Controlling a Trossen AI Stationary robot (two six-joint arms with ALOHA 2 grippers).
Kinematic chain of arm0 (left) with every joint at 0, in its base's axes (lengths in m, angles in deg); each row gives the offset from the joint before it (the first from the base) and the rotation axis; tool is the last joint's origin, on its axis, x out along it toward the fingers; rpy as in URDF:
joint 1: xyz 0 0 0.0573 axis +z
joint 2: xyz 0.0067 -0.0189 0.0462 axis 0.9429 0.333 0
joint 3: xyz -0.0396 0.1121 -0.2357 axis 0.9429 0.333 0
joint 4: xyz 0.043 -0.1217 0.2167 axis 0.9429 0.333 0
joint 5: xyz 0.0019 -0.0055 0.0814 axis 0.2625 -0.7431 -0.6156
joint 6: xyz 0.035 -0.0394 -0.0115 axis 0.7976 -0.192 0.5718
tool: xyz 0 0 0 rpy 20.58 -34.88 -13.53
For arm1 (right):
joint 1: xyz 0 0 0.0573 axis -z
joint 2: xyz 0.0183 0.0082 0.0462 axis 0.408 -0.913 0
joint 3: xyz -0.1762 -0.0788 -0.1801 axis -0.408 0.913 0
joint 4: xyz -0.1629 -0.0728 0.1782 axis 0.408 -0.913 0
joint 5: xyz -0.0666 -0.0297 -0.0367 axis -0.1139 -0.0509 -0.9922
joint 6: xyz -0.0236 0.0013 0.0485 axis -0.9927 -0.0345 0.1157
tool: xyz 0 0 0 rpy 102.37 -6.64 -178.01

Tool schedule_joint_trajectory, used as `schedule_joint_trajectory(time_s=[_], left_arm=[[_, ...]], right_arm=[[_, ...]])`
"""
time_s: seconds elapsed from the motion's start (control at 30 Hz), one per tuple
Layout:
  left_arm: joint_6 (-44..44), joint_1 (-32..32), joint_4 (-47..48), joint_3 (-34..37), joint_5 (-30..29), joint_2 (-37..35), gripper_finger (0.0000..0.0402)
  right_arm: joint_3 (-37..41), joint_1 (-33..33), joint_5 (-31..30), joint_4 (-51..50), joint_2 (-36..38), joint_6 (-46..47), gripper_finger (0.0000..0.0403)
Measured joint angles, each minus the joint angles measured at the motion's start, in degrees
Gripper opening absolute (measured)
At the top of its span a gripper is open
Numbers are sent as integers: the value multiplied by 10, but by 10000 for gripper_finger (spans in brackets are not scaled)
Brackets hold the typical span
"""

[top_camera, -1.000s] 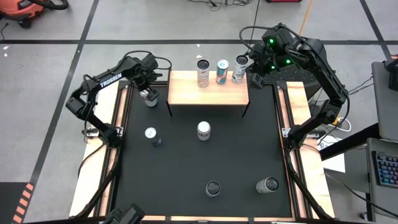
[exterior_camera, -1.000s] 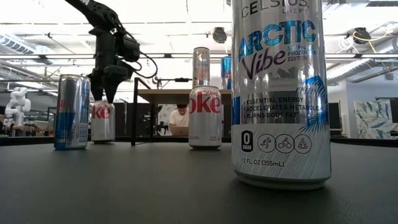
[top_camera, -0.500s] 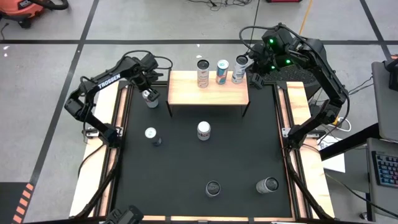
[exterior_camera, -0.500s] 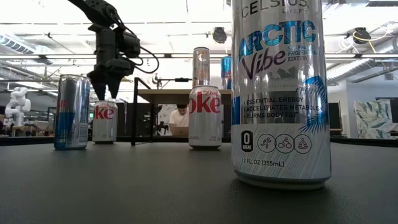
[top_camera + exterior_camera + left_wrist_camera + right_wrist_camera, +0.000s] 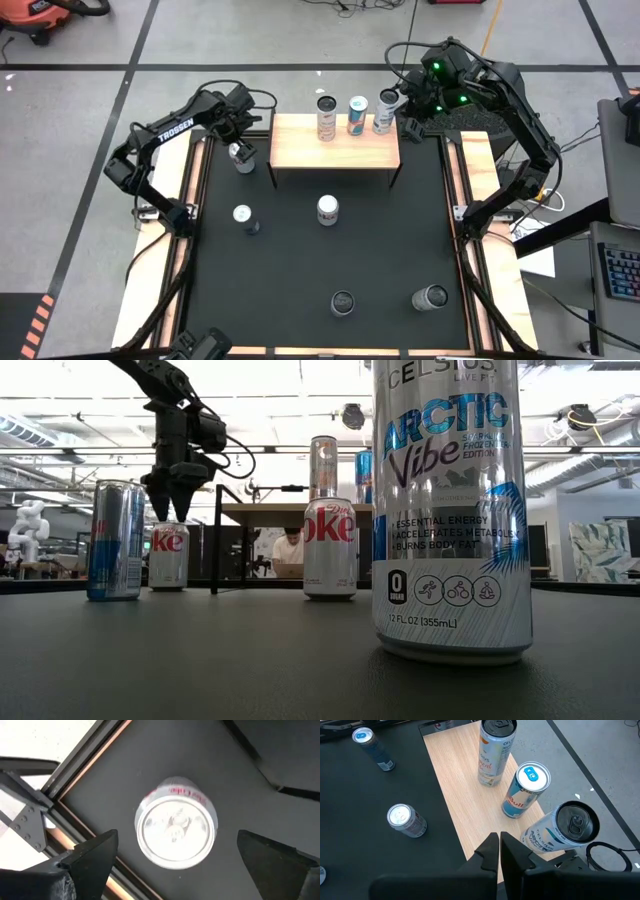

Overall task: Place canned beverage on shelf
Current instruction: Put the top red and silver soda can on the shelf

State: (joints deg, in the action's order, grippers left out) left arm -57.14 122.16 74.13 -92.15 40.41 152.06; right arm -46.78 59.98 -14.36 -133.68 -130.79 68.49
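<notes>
Left tool spread above upright Coke can; three cans on shelf.

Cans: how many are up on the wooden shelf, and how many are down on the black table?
Cans on the shelf: 3
Cans on the black table: 5
Total: 8

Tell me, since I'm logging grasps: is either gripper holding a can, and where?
Nothing is held. The left gripper hangs open above the Diet Coke can beside the shelf; the right gripper is shut and empty.
</notes>
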Motion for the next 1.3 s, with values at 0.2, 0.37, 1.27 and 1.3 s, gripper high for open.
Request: schedule_joint_trajectory(time_s=[0.2, 0.37, 1.27, 1.3], left_arm=[[0, 0, -2, 0, 10, 29, 397], [0, 1, -3, 0, 9, 45, 397], [-3, 1, -32, 57, 14, 64, 397], [0, 1, -37, 62, 14, 64, 397]], right_arm=[[0, 0, 0, 0, 0, 1, 0], [0, 0, 0, 0, 0, 2, 0], [0, 0, 0, -11, 0, 2, 0], [0, 0, 0, -11, 0, 2, 0]])
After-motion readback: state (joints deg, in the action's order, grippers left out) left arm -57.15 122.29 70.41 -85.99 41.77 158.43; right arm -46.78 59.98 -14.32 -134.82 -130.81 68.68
